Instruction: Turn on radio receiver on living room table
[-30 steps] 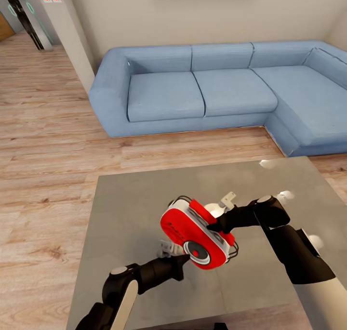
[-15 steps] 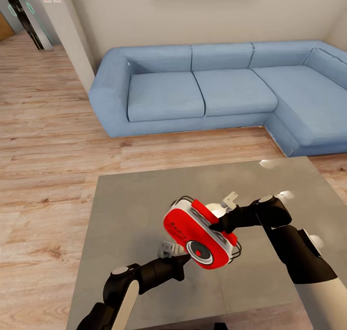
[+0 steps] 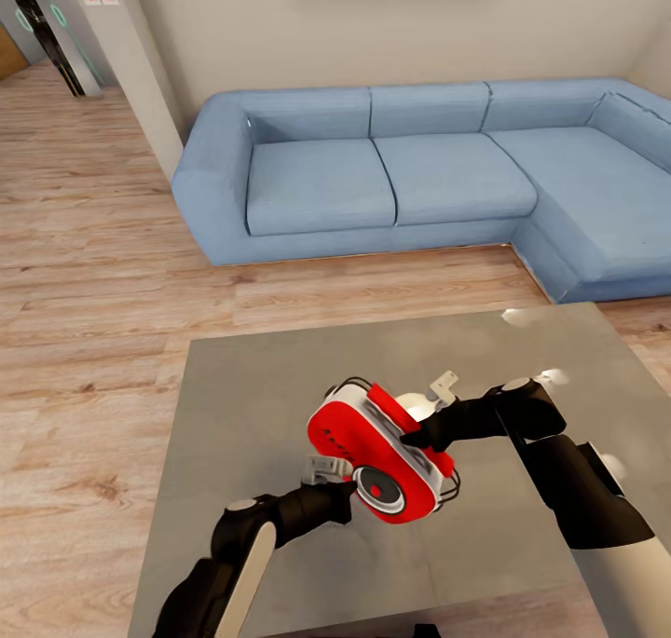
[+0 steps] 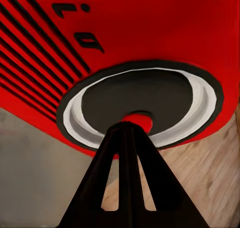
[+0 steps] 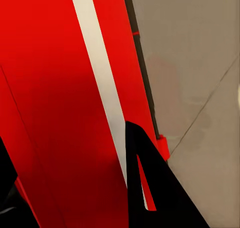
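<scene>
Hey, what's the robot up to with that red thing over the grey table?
The right gripper is clamped on a red radio receiver, holding it tilted above the glossy grey table in front of the blue sofa. The left gripper, fingers together, has its tips at the centre of the radio's round dial, apparently pressing it to switch the radio on.

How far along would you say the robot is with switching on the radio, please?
Done: the right gripper has the red radio clamped and lifted above the grey table. In hand: the left gripper, jaws together, touches the red centre of the round dial. Left: nothing shows whether the radio is on yet.
</scene>
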{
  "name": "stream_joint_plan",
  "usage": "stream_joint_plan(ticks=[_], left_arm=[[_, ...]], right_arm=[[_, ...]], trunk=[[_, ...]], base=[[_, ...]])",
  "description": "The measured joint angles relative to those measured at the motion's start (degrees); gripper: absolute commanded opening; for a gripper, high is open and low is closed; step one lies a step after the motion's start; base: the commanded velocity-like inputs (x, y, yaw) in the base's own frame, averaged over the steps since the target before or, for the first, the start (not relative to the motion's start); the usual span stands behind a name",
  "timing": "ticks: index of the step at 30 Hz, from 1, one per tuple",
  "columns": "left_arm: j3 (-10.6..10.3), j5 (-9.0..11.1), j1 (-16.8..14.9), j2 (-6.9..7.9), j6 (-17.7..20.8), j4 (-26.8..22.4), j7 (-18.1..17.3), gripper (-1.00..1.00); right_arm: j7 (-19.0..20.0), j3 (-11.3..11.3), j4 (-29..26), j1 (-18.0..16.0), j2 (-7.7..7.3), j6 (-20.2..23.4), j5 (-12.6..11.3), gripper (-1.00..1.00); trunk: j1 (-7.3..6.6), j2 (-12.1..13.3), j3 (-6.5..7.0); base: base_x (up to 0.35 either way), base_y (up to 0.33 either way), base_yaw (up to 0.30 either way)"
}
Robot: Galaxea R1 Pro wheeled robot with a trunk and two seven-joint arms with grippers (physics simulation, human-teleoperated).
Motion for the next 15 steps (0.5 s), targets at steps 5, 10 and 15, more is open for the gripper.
stream_joint_plan(ticks=[5, 10, 15], left_arm=[[0.01, -0.16, -0.37, 0.0, -0.85, 1.11, 0.13, -1.0], [0.01, -0.24, -0.57, 0.0, -1.34, 3.15, 0.16, -1.0], [-0.02, -0.01, -2.63, 0.0, -3.17, 7.14, 0.28, -1.0]], right_arm=[[0.0, 0.0, 0.0, 0.0, -0.01, -0.06, 0.1, -1.0], [0.0, 0.0, -0.02, 0.0, -0.01, -0.09, 0.14, -1.0], [0.0, 0.0, -0.07, 0.0, -0.01, -0.09, 0.14, -1.0]], trunk=[[0.0, 0.0, 0.0], [0.0, 0.0, 0.0], [0.0, 0.0, 0.0]], base=[[0.0, 0.0, 0.0], [0.0, 0.0, 0.0], [0.0, 0.0, 0.0]])
